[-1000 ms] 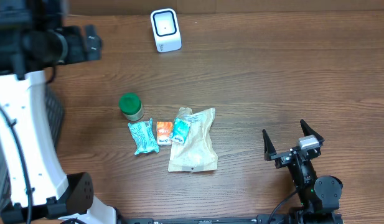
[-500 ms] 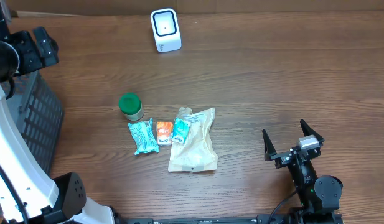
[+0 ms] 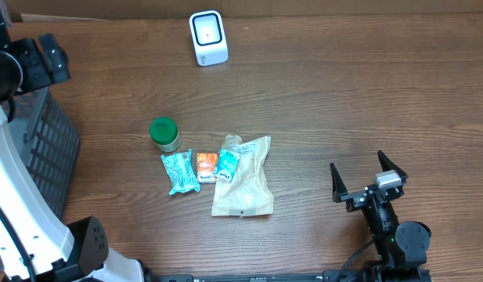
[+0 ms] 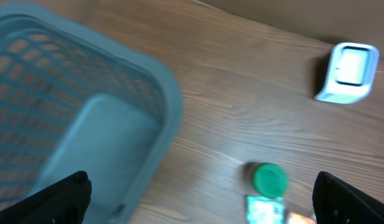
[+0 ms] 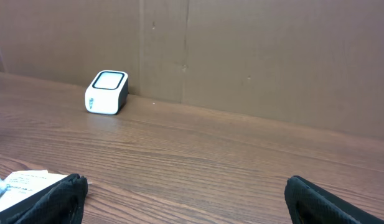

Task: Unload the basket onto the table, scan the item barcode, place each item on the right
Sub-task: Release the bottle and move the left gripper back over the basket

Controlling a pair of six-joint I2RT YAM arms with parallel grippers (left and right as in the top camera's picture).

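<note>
Left pincer [image 4: 204, 200] released, empty, over the basket [image 4: 98, 118] edge; right pincer [image 3: 357, 178] released, empty, near-right of the desk [image 3: 343, 94]. Likely step: approach. Next: move the left pincer further left, over the basket. Only the left wrist view shows the basket interior.
</note>
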